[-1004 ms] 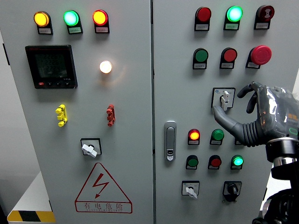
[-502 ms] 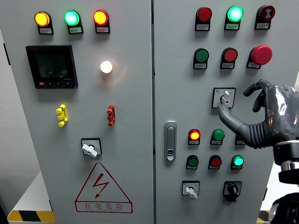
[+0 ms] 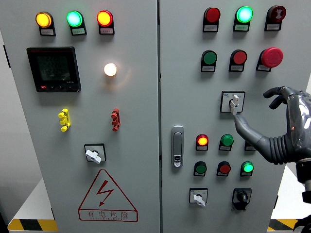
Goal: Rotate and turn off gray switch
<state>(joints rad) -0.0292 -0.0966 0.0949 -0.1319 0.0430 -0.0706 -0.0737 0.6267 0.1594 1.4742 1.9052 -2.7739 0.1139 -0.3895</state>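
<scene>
Gray switch [image 3: 233, 102] sits mid-height on the right door of the panel [image 3: 184, 73], near the middle of its width, below the red button [image 3: 238, 57]. Lever points roughly straight up. Right hand [image 3: 282, 124] comes in from the right edge, fingers spread, grasping nothing. Thumb tip [image 3: 237, 118] just below the switch plate, near its lower right corner; contact unclear. Other fingers curl off the panel to the right. Left hand out of view.

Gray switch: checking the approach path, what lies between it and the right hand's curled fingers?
In the head view, only bare panel separates the gray switch from the right hand fingers; the thumb reaches up just below it.
</scene>
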